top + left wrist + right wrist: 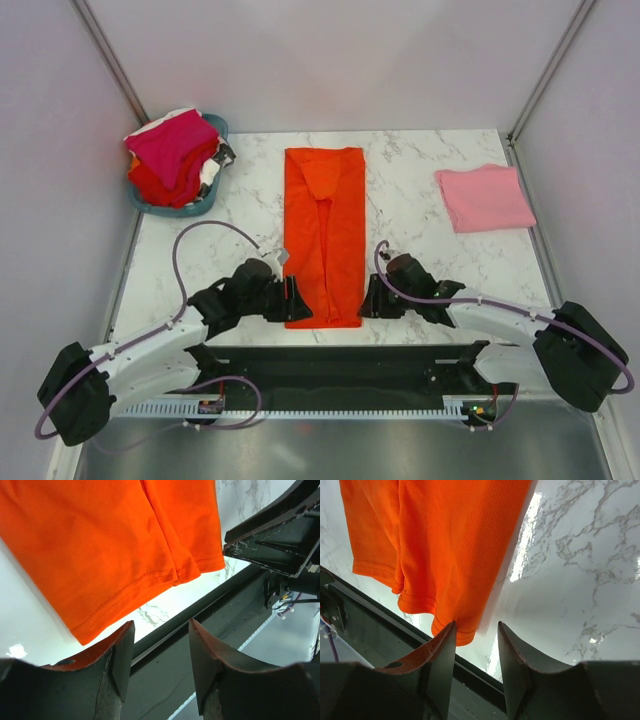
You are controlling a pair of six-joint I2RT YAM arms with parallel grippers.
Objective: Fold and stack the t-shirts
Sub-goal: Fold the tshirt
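One orange-red t-shirt (323, 235) lies flat in the middle of the counter (420, 270). It is folded lengthwise into a long narrow strip, with its hem at the near edge and its collar end pointing away. The left tool (297, 300) sits just beside the near left corner of the hem, its jaws apart and holding nothing. The right tool (370, 297) sits just beside the near right corner, jaws likewise apart and empty; in the right wrist view the hem corner lies just ahead of its gap. A pink t-shirt (485, 197), folded into a rough square, rests well apart at the far right. At the far left, a teal basket (210, 202) holds a heap of magenta, red and white shirts (172, 150).
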